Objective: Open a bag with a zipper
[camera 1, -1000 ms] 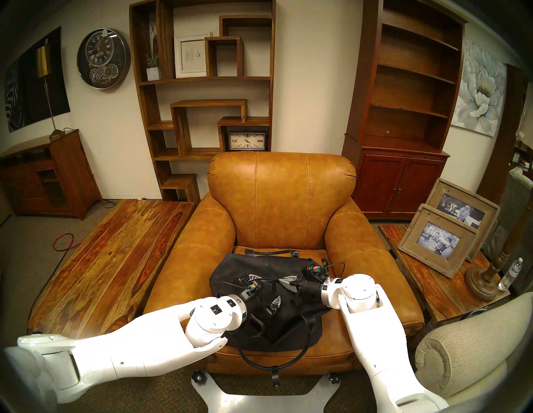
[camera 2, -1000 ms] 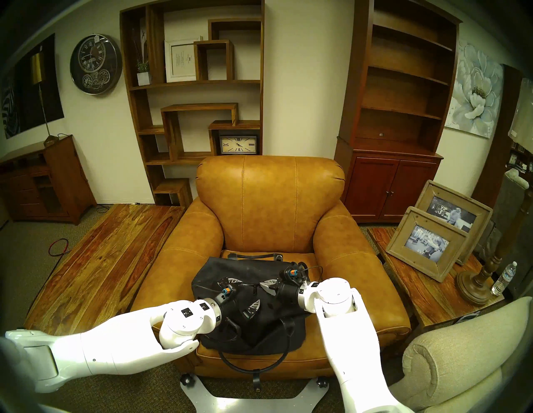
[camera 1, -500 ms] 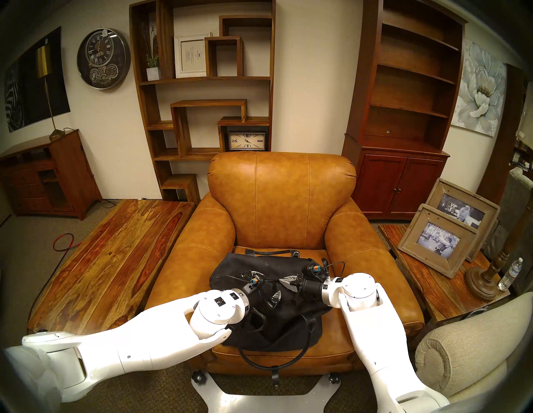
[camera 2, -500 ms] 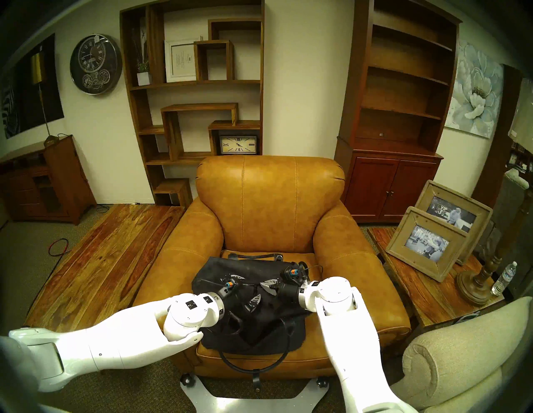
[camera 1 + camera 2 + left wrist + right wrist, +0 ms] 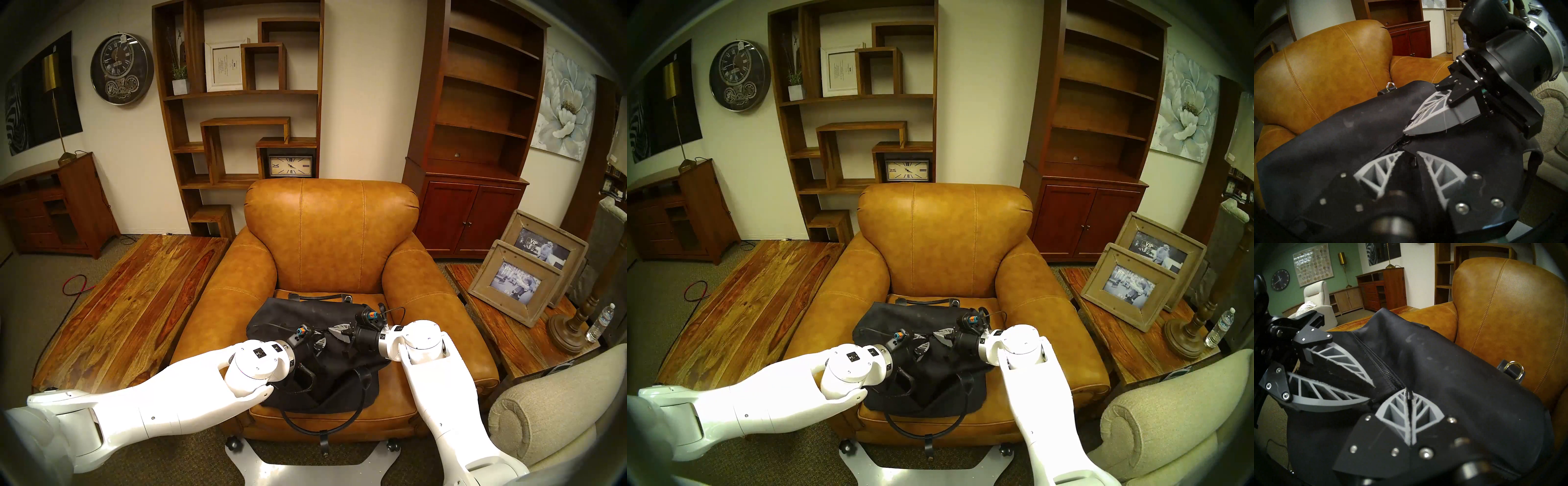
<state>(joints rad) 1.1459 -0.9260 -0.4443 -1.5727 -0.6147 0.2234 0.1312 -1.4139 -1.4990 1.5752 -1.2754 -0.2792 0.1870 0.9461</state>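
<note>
Only right wrist view (image 5: 1409, 396) shows zipper (image 5: 1379, 361) teeth — closed.

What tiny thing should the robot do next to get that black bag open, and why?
Probably squeeze the left gripper shut on the zipper pull. Its fingers sit on either side of the pull with a gap, so nothing is gripped yet. The right gripper, shut, already pinches the bag beside the zipper to steady it.
</note>
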